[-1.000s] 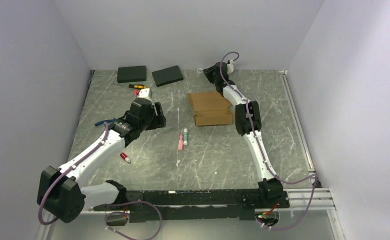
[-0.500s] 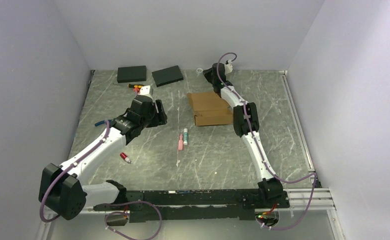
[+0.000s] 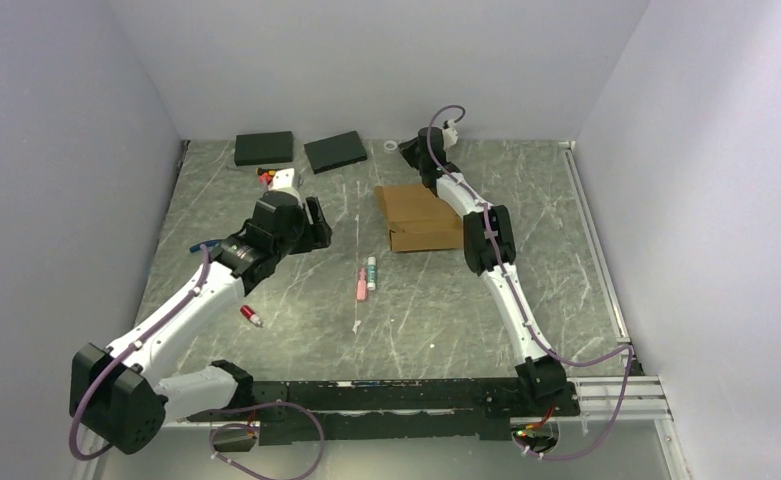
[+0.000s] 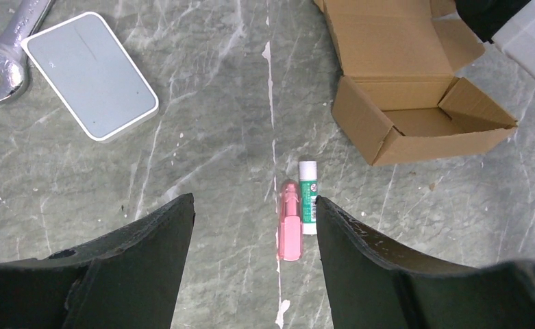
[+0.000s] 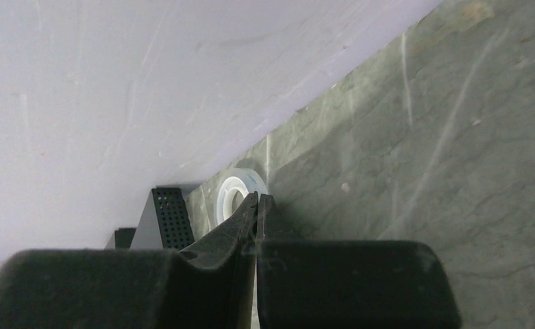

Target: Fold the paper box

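Paper box (image 3: 421,218) lies mid-table, half formed: a shallow open tray at the near end with its lid flap laid flat toward the back wall, so the long axis runs near to far, a little skewed. My left gripper (image 4: 252,202) has its jaws wide with nothing between them, hovering above the table. Through the gap I see a pink marker (image 4: 290,229) and a white glue stick (image 4: 308,197) lying side by side. From there the box sits ahead and off to the right, well apart. My right gripper (image 5: 256,197) is closed on nothing, fingers meeting, and points at the back wall near a roll of clear tape (image 5: 237,193). It sits just past the box's far right corner, facing away from it, with the forearm running along the box's right edge. I judge the right arm the nearer one, but it must turn round before it can catch the lid, while the left looks toward the tray. Further out is the grey marbled table (image 3: 296,330), with a wrench (image 4: 4,48) and a white-edged grey pad (image 4: 90,75) to the left, two black slabs (image 3: 264,148) at the back, and pale walls on three sides.
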Controlling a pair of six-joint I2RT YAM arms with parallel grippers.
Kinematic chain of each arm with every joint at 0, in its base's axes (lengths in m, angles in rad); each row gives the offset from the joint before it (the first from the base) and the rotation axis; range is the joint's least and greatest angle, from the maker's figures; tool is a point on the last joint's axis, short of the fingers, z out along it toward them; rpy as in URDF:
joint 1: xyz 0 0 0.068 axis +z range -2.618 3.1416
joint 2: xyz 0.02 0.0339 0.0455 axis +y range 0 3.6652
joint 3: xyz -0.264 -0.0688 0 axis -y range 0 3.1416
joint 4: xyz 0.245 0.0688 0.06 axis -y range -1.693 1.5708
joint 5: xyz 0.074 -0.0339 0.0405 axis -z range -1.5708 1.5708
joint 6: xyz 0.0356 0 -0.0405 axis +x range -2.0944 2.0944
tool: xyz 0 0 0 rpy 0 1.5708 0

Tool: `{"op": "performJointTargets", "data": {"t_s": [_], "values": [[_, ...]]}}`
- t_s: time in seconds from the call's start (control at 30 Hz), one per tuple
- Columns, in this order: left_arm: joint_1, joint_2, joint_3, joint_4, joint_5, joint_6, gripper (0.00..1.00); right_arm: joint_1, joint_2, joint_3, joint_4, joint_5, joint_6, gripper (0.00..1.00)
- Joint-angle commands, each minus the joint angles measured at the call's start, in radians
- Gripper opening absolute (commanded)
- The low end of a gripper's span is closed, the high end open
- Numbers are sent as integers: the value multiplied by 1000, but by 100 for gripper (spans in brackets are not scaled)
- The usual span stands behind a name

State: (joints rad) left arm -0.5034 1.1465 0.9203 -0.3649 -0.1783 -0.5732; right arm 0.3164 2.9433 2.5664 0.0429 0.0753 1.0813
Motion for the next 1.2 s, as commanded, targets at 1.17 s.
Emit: {"op": "performJointTargets", "data": {"t_s": [1.17], "values": [[3,-176,-57,-18,37,-13,71,57,-314,-342,-150,-116,-413,31]]}}
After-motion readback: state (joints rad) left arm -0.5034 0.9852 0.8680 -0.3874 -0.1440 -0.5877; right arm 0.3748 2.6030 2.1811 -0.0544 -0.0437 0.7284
